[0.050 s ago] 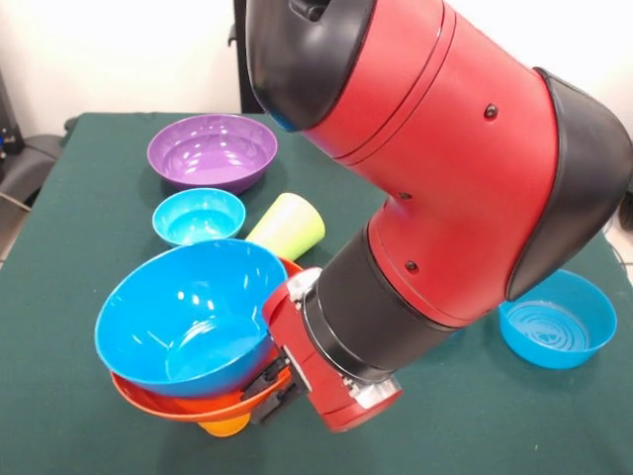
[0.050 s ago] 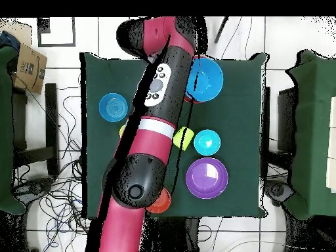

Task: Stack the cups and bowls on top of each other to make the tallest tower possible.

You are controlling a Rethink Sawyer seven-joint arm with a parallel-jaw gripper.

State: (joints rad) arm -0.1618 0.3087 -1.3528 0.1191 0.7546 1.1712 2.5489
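Three pieces make up the tower (image 1: pixel 188 336) near the table's (image 1: pixel 89 435) front edge: a big blue bowl (image 1: pixel 188 317) tilted inside a wider orange bowl (image 1: pixel 163 404), carried on an orange cup (image 1: pixel 226 427). The gripper (image 1: pixel 278 381) is pressed against the orange rim; its fingers are clamped on it. Any release should be made slowly, since the tilted load could be toppled. A green cup (image 1: pixel 287 228) lies just behind.

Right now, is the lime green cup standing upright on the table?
No, the lime green cup lies tipped on its side beside the small blue bowl, behind the tower.
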